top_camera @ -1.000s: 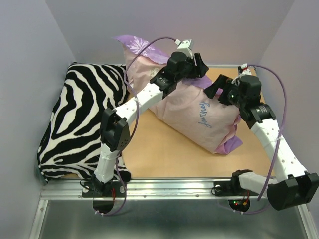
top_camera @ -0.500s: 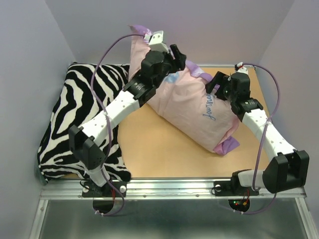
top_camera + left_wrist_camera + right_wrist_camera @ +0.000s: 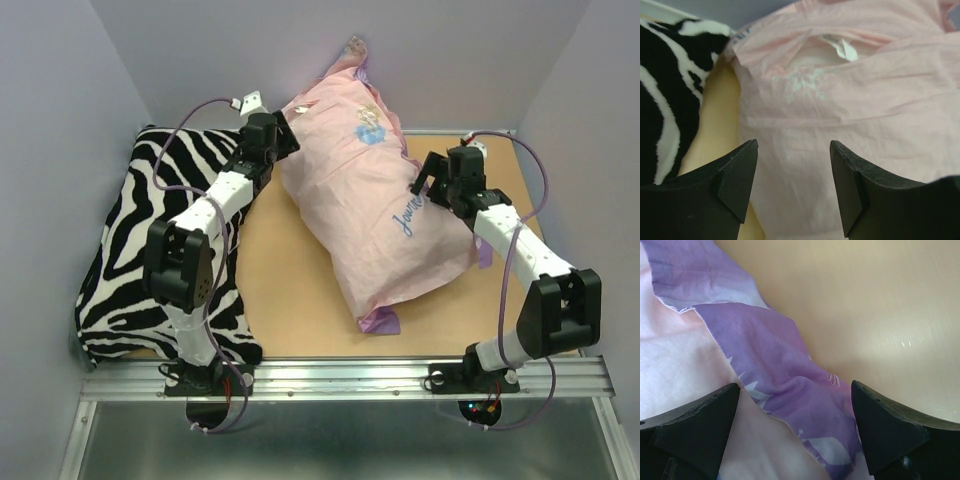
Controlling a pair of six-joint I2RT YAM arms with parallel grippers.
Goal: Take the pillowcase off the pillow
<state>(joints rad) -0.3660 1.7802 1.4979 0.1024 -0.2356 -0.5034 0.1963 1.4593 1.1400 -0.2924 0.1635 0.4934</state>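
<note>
The pillowcase lies diagonally across the table, pale pink side up, with purple edges at its near end and right side. In the left wrist view the pillowcase has a gap where the white pillow and its small tag show. My left gripper is open and empty at the bundle's back-left edge, and the left wrist view shows it just above the pink fabric. My right gripper is open at the bundle's right side; it straddles a purple snowflake flap without closing on it.
A black-and-white zebra-striped pillow fills the left side of the table and shows in the left wrist view. Grey walls enclose the back and sides. Bare wood table lies in front of the bundle, with a metal rail at the near edge.
My left gripper has swung left from on top of the bundle to its back-left edge. The bundle has stretched out, pink side up, its near end closer to the front. My right gripper moved lower.
</note>
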